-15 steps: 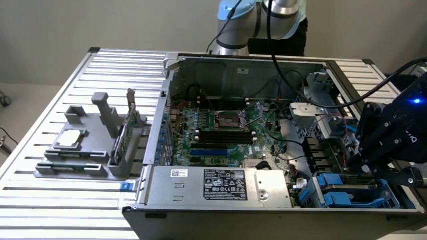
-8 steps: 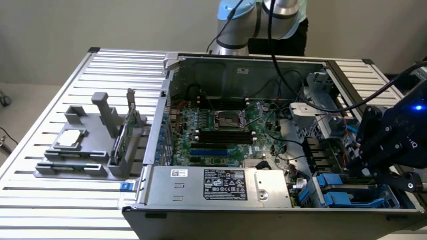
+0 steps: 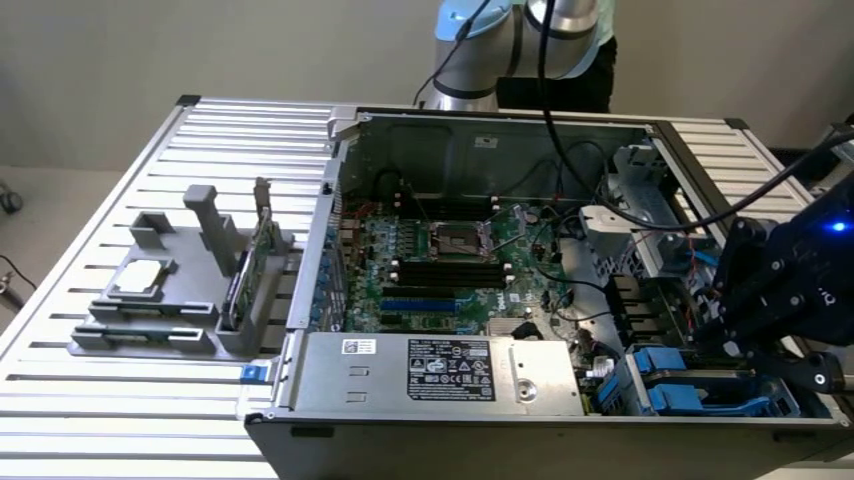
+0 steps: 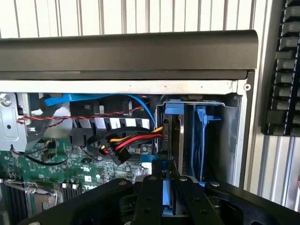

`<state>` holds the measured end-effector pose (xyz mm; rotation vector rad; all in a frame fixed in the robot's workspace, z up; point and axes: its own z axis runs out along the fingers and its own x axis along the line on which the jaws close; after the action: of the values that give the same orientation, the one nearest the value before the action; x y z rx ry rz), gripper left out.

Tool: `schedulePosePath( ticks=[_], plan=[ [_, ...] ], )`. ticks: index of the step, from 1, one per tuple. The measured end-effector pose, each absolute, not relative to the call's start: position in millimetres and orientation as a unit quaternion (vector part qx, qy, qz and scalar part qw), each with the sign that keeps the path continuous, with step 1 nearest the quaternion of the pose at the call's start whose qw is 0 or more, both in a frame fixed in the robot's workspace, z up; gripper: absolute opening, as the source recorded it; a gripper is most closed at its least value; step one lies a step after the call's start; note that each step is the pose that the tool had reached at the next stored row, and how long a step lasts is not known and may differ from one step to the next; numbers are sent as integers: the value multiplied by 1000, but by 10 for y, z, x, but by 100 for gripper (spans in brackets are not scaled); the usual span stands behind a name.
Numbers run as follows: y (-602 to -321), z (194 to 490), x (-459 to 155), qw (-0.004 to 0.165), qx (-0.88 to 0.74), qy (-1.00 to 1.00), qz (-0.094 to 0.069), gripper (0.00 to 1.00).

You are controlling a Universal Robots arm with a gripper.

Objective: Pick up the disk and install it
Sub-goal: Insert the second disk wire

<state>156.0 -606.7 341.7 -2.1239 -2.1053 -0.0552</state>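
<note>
Ribbed metal table (image 3: 120,400) bears the open computer case (image 3: 534,425), end effector (image 4: 168,197) grasping the disk (image 4: 168,206)

The gripper (image 3: 737,345) hangs over the open computer case's (image 3: 400,125) drive bay (image 3: 694,385), closed on the disk's (image 4: 167,199) edge. Just ahead of it, the bay's cables (image 4: 136,139) plug in. The motherboard (image 3: 441,265) lies toward the exterior view's left of it, the fixture (image 3: 174,300) farther beyond.

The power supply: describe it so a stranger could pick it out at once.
Start at the open computer case on the slatted metal table. Along the case's edge nearest the exterior camera lies the power supply, a long silver-grey metal box. Unlike the green motherboard behind it, it carries a black printed label.
</note>
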Motion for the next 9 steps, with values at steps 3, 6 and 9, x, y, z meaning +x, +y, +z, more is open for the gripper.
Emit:
schedulePosePath(
  ticks=[3,6,9],
  plan=[
    [-6079,3406,1567,78,-708,-702,-21,16],
    [-6094,3399,1575,81,-708,-702,-23,16],
    [-6110,3389,1583,84,-707,-702,-26,16]
  ],
)
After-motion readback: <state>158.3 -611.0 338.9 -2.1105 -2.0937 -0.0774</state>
